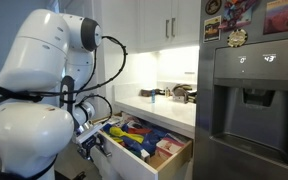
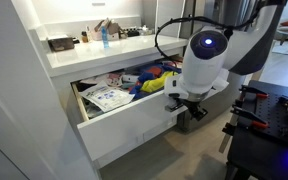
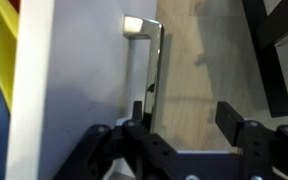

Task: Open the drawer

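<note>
The white kitchen-counter table [image 2: 94, 55] carries a small dark box [image 2: 60, 43] and a blue bottle [image 2: 105, 35]. Further small clutter there is unidentifiable.

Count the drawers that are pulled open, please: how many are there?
1. The open drawer is under the white counter and is full of things. The robot arm may hide other drawers.

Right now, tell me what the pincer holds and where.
Nothing is clamped. The pincer is open, its jaws either side of the drawer handle, one close beside the bar, the other well apart.
</note>
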Controlling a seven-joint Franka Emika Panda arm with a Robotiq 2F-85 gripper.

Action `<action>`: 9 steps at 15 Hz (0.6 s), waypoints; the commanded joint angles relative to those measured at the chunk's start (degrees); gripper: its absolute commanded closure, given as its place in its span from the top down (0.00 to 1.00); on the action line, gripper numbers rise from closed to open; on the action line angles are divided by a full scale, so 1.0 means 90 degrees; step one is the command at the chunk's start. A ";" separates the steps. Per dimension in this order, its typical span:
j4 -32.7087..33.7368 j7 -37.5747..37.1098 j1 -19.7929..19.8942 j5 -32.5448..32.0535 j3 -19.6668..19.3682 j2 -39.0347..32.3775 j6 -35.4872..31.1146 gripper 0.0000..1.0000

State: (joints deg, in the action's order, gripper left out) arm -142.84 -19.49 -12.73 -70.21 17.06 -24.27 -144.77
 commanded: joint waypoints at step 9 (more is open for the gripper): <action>-0.0107 -0.0694 -0.0501 -0.0312 -0.0262 0.0471 0.0160 0.94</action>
State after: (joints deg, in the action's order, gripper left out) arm -143.42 -21.05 -14.91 -70.23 16.18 -23.96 -144.45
